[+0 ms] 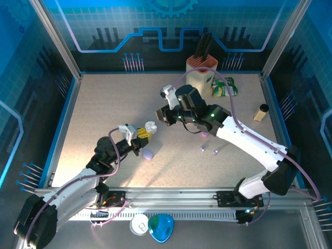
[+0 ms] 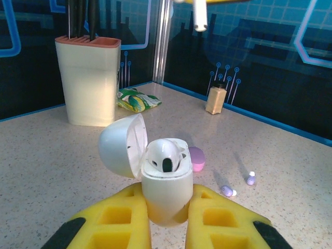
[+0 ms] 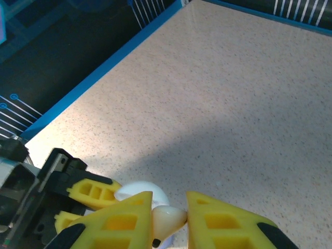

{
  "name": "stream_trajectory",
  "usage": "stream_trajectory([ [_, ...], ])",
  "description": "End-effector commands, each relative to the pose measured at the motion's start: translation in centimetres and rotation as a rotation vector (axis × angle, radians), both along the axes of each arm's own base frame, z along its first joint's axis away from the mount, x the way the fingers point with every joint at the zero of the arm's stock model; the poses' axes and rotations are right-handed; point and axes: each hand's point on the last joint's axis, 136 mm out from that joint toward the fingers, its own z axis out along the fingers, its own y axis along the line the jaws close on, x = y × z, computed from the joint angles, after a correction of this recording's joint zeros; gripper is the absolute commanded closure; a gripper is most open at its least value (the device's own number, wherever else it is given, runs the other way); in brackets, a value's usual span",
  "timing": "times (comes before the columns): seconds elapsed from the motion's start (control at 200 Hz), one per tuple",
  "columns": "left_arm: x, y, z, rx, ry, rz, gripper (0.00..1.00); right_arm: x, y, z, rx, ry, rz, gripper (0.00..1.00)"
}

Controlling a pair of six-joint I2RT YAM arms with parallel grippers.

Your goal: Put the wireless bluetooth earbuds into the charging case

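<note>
No legible text, brand or number anywhere; green leaf-patterned packet (image 1: 224,87) by knife block: print too blurred to read; back wall panel (image 1: 104,21): gear emblem (image 1: 174,6) and circuit-line graphics, no letters; small tan bottle (image 1: 261,112) on counter: label, if any, too small to tell

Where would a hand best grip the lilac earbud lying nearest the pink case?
Take the lilac earbud across its rounded body, coming from straight above. It seems to lie on its side on the table, apart from the pink case and the other earbud, so both flanks are free.
</note>
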Motion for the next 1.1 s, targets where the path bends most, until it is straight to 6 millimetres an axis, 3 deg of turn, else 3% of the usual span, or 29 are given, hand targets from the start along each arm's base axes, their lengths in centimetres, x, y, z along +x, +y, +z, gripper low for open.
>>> stream_trajectory([
  [0.0,-0.1,-0.1,2.4,-0.034,-0.063,-0.018,1.00,-0.6,1.1,-0.4,-0.046,-0.008,0.042,0.79],
  [0.39,-0.1,0.3,3.4,-0.057,-0.076,0.006,1.00,-1.2,2.9,-2.6,-0.085,0.024,0.085,0.80],
  [0.755,0.5,0.7,3.6,-0.066,-0.081,0.045,1.00,-1.3,3.4,-4.5,-0.099,0.062,0.099,0.80],
  [1.096,0.5,0.7,3.8,-0.072,-0.083,0.043,1.00,-1.5,4.0,-5.3,-0.092,0.085,0.114,0.80],
])
